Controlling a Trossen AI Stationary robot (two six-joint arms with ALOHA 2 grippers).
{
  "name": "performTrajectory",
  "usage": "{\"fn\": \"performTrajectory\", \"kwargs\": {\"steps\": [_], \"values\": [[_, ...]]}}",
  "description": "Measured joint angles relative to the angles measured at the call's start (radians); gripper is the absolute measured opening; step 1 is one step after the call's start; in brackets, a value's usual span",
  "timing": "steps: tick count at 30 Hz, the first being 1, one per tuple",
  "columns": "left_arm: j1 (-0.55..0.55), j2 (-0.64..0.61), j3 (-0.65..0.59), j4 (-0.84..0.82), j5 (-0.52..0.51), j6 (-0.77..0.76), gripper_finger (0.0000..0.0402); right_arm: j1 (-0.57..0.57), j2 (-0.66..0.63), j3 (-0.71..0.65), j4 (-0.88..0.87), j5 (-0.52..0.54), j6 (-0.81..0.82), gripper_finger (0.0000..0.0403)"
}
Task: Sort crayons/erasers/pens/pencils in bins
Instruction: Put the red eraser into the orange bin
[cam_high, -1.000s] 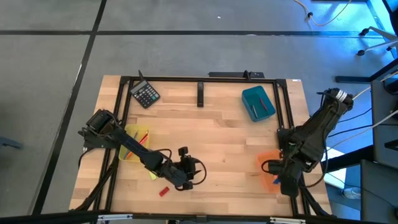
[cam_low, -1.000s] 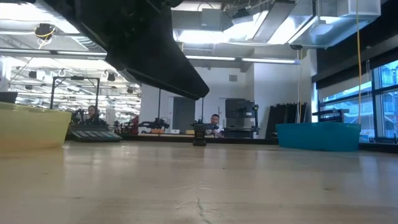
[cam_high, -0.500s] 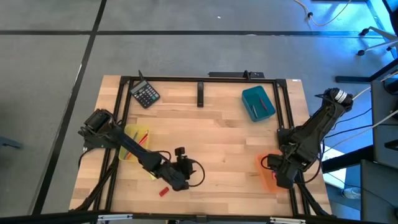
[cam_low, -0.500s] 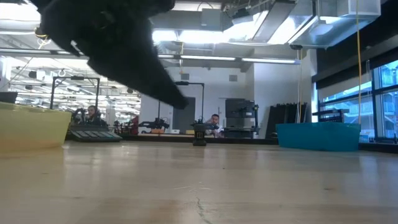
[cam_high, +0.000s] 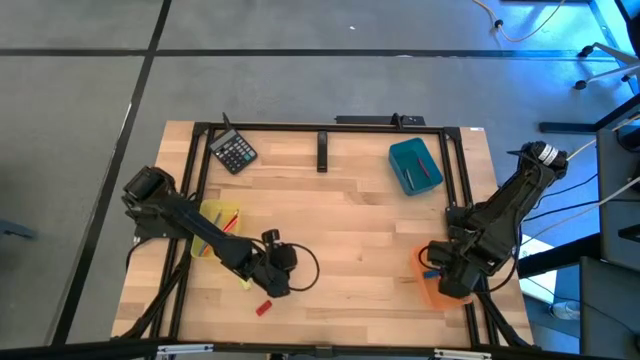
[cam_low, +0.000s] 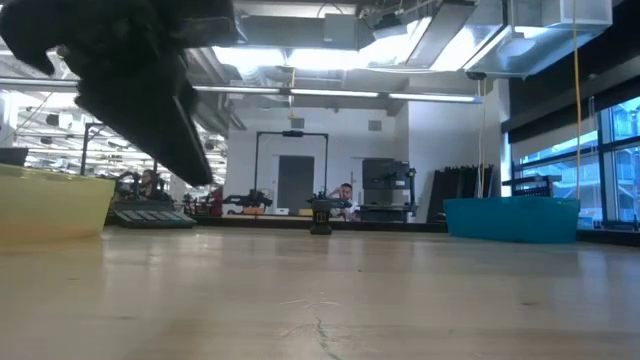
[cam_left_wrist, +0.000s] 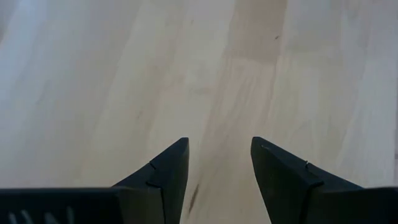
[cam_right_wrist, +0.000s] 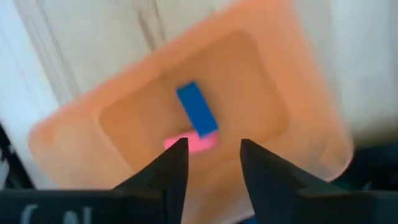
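Right end effector (cam_right_wrist: 210, 163) parted, empty over the orange bin (cam_right_wrist: 311, 112), pink eraser (cam_right_wrist: 186, 142) beside blue eraser (cam_right_wrist: 197, 109) inside; best lifted straight clear.

Pale smooth wooden table top (cam_high: 350, 230), translucent orange plastic bin (cam_right_wrist: 292, 93), solid teal plastic bin (cam_high: 415, 165), matt black metal frame (cam_high: 330, 127)

Blue eraser (cam_right_wrist: 197, 109) and pink eraser (cam_right_wrist: 186, 142) lie touching in the orange bin (cam_right_wrist: 298, 118); red eraser (cam_high: 263, 308) on bare wood.

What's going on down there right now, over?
Right gripper open over orange bin; blue eraser and pink eraser inside. Left gripper open, empty, near red eraser. Nothing blocking.
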Motion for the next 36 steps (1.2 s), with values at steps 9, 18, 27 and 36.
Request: {"fn": "performTrajectory", "kwargs": {"steps": [9,18,27,36], "values": [[-0.012,-0.12,0.0,-0.057,-0.139,-0.032,0.0168,-0.064,0.036,0.012,0.444,0.383,-0.347,0.0155],[-0.017,-0.131,0.0,-0.068,-0.294,-0.026,0.0168,-0.248,0.265,0.013,1.074,0.274,-0.883,0.0155],[-0.013,-0.131,-0.049,-0.119,-0.292,-0.049,0.0168,-0.374,0.539,0.116,1.331,0.153,-1.095,0.0155],[0.03,-0.13,-0.162,-0.066,-0.28,-0.08,0.0168,-0.41,0.865,0.456,1.321,0.095,-1.28,0.0157]]}}
